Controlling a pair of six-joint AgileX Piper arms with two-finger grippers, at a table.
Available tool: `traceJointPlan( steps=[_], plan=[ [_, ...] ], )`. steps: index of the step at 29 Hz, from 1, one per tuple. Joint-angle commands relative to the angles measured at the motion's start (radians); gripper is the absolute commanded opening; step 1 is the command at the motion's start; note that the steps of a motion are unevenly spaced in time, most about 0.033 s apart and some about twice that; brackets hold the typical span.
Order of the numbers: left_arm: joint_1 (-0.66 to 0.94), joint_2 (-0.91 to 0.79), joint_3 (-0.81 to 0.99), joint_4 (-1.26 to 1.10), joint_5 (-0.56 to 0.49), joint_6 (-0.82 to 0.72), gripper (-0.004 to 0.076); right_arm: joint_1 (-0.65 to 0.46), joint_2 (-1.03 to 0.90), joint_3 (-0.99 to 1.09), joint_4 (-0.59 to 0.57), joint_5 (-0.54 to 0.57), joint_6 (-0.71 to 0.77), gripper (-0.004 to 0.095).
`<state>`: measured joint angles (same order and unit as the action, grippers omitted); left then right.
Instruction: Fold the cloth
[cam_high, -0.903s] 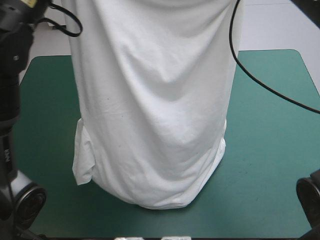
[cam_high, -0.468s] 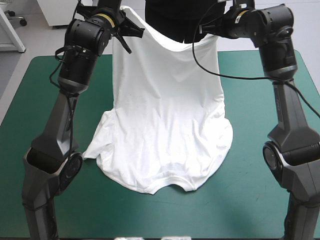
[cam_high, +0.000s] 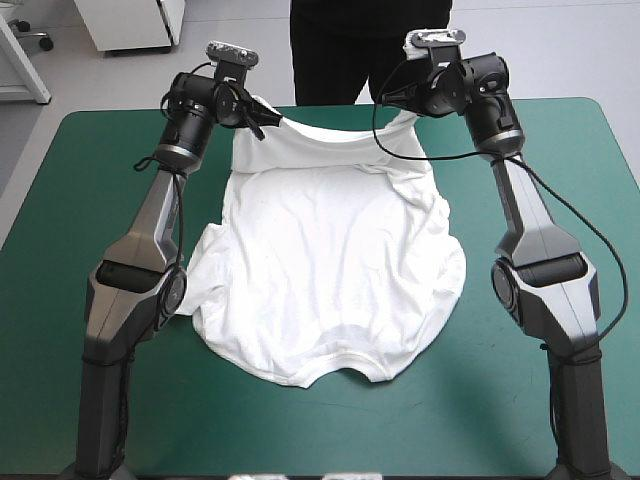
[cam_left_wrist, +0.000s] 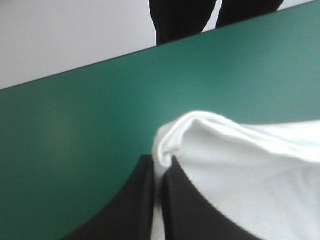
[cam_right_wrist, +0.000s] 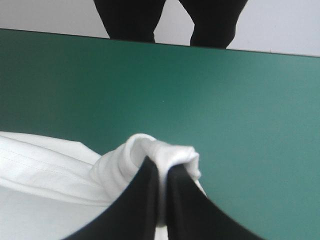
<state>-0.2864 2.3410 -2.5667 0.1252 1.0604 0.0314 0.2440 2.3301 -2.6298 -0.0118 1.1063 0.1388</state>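
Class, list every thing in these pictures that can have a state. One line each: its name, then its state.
T-shirt: unfolded, mostly spread flat on the table, far edge lifted at two corners and sagging between them.
left gripper: shut on the T-shirt, holding one far corner raised.
right gripper: shut on the T-shirt, holding the other far corner raised.
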Motion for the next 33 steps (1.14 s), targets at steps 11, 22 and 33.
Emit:
traceJointPlan(
  steps=[11,22,33],
  plan=[
    [0.009,0.094,-0.025,-0.022,-0.07,-0.012,-0.0008,-0.047,0.103,-0.024,0.036,-0.052,-0.003,0.0039],
    [0.009,0.039,-0.027,-0.009,0.114,-0.095,0.0473,-0.047,0.088,-0.068,0.082,0.077,0.0,0.0554],
    [0.007,-0.245,-0.027,-0.085,0.23,-0.031,0.0475,-0.043,-0.067,-0.097,0.229,0.143,-0.015,0.0513]
  ],
)
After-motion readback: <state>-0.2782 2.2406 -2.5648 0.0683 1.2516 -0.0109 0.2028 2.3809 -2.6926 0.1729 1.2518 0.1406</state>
